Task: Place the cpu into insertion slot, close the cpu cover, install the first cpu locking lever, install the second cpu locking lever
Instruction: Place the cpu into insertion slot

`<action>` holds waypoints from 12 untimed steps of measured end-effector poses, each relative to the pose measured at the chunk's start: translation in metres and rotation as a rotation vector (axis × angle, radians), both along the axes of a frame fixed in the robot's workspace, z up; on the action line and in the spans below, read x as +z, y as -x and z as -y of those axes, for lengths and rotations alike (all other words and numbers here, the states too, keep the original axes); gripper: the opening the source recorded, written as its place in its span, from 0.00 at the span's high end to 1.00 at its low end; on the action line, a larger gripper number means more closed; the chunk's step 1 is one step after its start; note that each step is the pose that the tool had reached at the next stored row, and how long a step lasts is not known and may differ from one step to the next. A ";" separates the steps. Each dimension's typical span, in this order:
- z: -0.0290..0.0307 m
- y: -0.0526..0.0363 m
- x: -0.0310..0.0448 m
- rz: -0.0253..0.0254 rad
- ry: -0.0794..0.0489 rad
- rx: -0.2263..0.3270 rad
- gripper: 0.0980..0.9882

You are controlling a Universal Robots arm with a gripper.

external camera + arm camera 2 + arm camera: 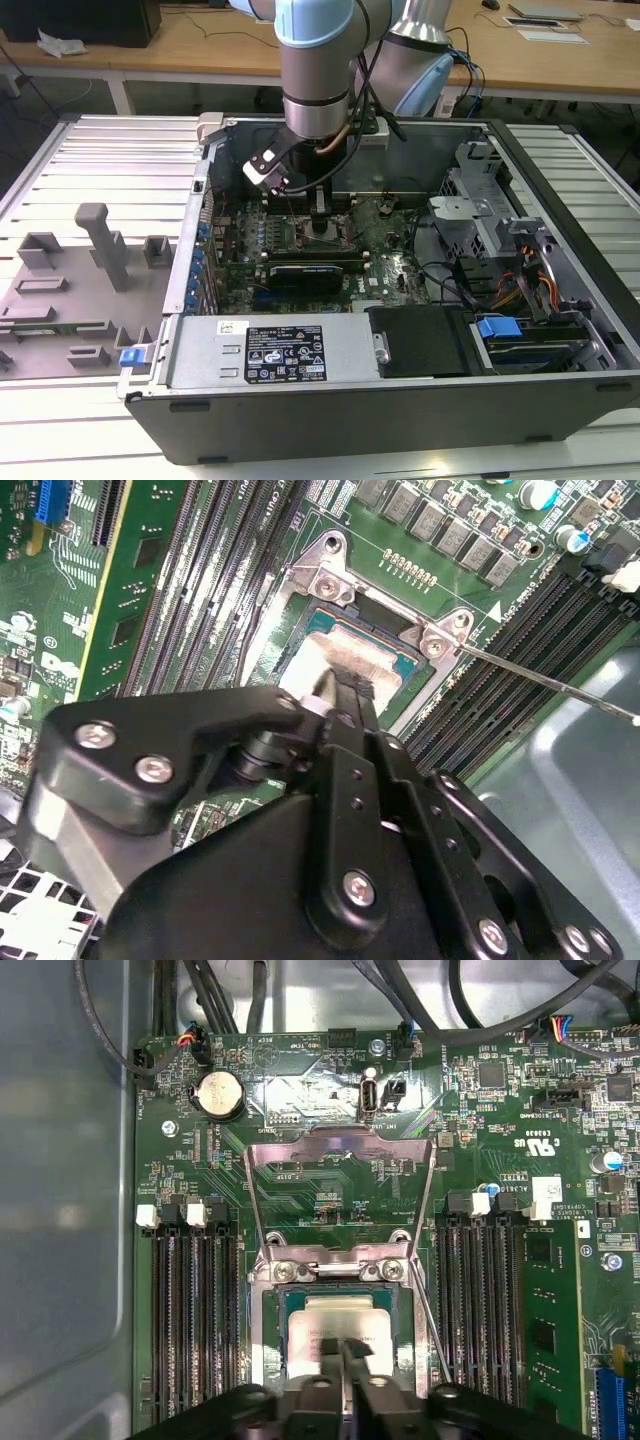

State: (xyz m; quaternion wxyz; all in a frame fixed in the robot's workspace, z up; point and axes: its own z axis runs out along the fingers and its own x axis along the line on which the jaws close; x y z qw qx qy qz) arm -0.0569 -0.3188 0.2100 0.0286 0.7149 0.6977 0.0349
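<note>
Gripper (341, 1352), fingers (327, 1365) pressed nearly together, tips on the cpu (325, 1322) in the insertion slot (272, 1332); cpu cover (340, 1146) open

The arm (318, 60) reaches straight down, wrist (318, 118) vertical. The hand (342, 1348) points downward, its two fingers (327, 1365) drawn together, tips almost touching.

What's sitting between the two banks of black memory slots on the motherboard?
In the first wrist view, the insertion slot with the cpu in it lies between them, the gripper right at it.
</note>
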 end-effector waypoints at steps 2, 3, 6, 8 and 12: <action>0.0000 0.0000 0.0002 0.0000 0.000 0.000 0.99; 0.0000 -0.0005 0.0003 -0.0001 0.000 0.000 0.99; 0.0000 -0.0059 0.0002 -0.0001 0.000 0.000 0.99; 0.0000 -0.0068 0.0014 0.0000 0.000 0.000 0.99; 0.0000 -0.0068 0.0143 0.0000 0.000 0.000 0.99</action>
